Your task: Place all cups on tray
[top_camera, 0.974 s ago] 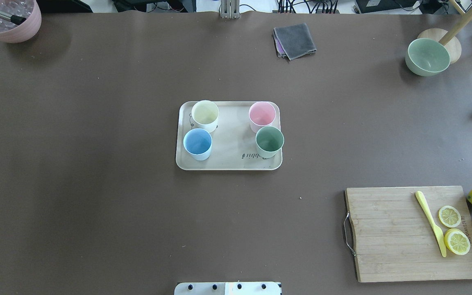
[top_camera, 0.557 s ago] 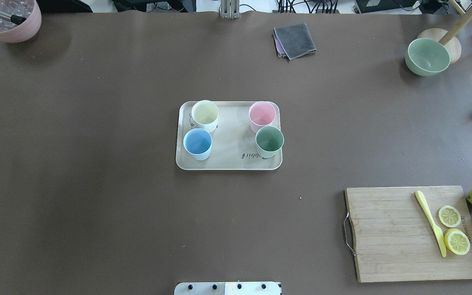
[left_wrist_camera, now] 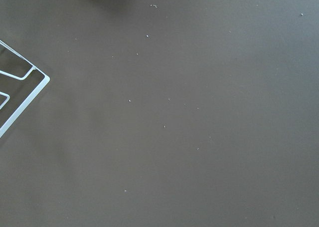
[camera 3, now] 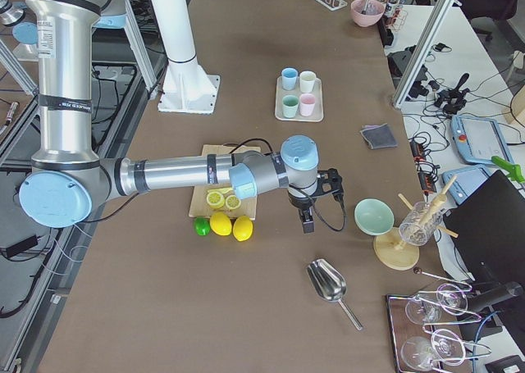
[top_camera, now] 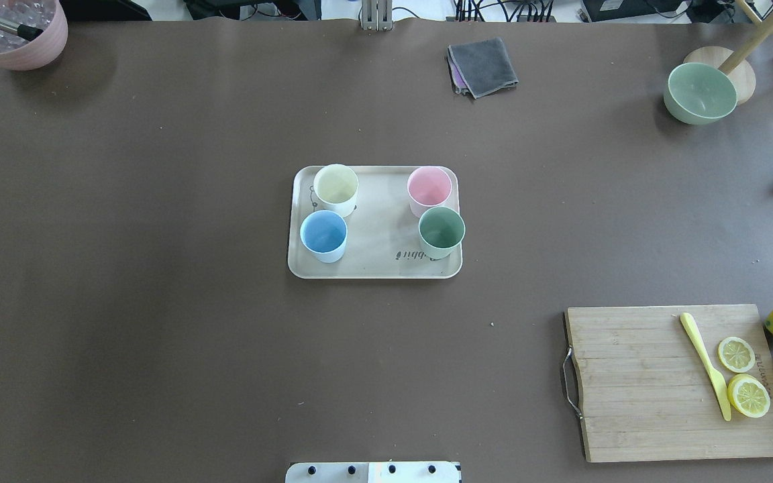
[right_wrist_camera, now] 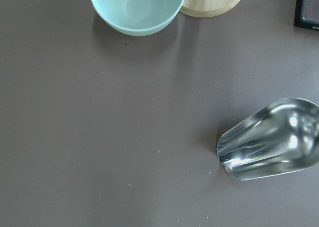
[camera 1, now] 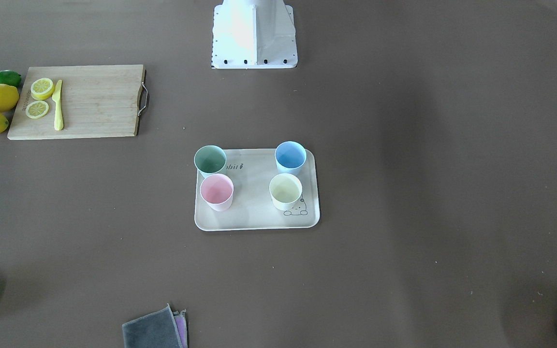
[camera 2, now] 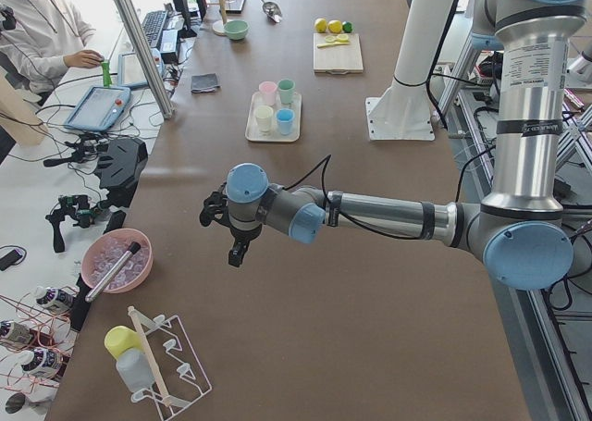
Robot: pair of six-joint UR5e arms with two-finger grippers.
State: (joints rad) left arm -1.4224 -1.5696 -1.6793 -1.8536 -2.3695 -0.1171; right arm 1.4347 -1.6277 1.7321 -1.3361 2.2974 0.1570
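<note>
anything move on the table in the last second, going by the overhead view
Nothing visibly changed in the overhead view. The green cup, blue cup, pink cup and yellow cup stand upright on the tray in the same spots as before, and the tray itself has not shifted.

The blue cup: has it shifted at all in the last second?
No. The blue cup stands in the same spot on the tray, equally close to its rim in the overhead view.
</note>
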